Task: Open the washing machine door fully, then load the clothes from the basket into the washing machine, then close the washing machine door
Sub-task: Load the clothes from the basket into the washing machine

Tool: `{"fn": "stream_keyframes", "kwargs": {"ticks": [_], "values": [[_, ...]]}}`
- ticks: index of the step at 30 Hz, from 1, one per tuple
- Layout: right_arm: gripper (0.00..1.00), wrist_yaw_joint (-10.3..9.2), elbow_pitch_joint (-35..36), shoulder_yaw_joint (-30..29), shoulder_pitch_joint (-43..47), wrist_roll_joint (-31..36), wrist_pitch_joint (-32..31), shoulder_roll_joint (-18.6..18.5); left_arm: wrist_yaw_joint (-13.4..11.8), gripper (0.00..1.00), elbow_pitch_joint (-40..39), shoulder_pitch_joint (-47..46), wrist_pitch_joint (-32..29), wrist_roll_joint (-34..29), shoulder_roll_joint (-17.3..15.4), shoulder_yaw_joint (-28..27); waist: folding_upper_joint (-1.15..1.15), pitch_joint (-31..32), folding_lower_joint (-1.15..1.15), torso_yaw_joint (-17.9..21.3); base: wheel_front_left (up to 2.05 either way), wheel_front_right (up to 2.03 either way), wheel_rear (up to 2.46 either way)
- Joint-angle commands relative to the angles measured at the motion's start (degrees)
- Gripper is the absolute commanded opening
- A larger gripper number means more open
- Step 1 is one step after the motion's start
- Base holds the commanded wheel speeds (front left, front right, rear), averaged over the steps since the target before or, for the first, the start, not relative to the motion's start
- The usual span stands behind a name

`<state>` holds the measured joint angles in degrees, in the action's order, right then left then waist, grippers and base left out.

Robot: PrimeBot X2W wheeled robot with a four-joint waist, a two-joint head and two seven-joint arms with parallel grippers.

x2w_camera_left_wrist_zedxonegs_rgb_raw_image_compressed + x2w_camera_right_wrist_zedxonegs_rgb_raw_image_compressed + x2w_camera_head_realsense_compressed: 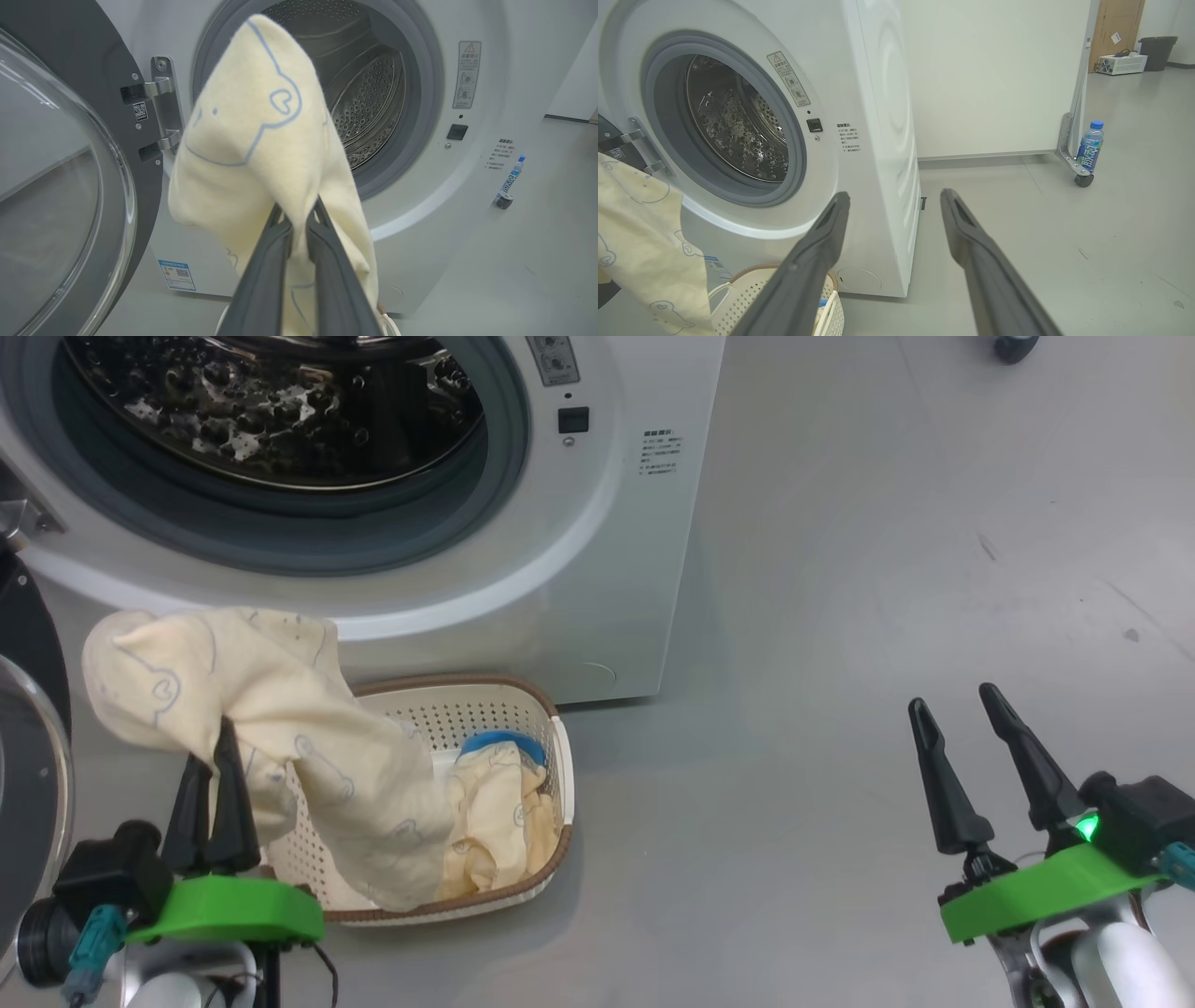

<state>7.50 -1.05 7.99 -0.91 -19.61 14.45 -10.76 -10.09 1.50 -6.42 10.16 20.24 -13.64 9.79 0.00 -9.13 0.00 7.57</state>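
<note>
My left gripper (222, 733) is shut on a cream-yellow garment (271, 728) with blue bear outlines, lifted above the basket (560, 747), its lower end still hanging into it. Through the left wrist view the garment (252, 135) drapes over my fingers (266, 275) in front of the washing machine's (420, 196) open steel drum (369, 93). The washing machine door (60, 186) stands swung open to the left on its metal hinge (163, 102). More clothes (499, 803) with blue trim lie in the basket. My right gripper (952, 705) hangs open over bare floor, well to the right.
The basket sits on grey floor directly below the washing machine's front (523, 597). A blue-capped bottle (1090, 147) stands by a caster of a white partition (1080, 179). A white box (1120, 63) and a dark bin (1157, 51) sit far behind.
</note>
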Motion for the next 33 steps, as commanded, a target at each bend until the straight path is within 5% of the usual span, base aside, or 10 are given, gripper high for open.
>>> {"fn": "stream_keyframes", "kwargs": {"ticks": [1, 33], "values": [[1.0, -0.01, 2.15, 0.65, -0.1, 0.32, 0.55, -1.5, -0.45, 0.0, -2.58, -0.86, 0.89, -0.56, -1.4, -2.37, 0.0, 0.59, 0.0, -0.07, 0.0, 0.0, 0.0], [1.0, -0.01, 2.24, 0.68, 1.66, 0.54, 0.55, -1.69, -2.53, 0.0, -3.36, 5.11, 1.92, 0.24, -1.75, -2.48, 0.0, 2.84, 0.0, -0.89, 0.0, 0.0, 0.0]]}}
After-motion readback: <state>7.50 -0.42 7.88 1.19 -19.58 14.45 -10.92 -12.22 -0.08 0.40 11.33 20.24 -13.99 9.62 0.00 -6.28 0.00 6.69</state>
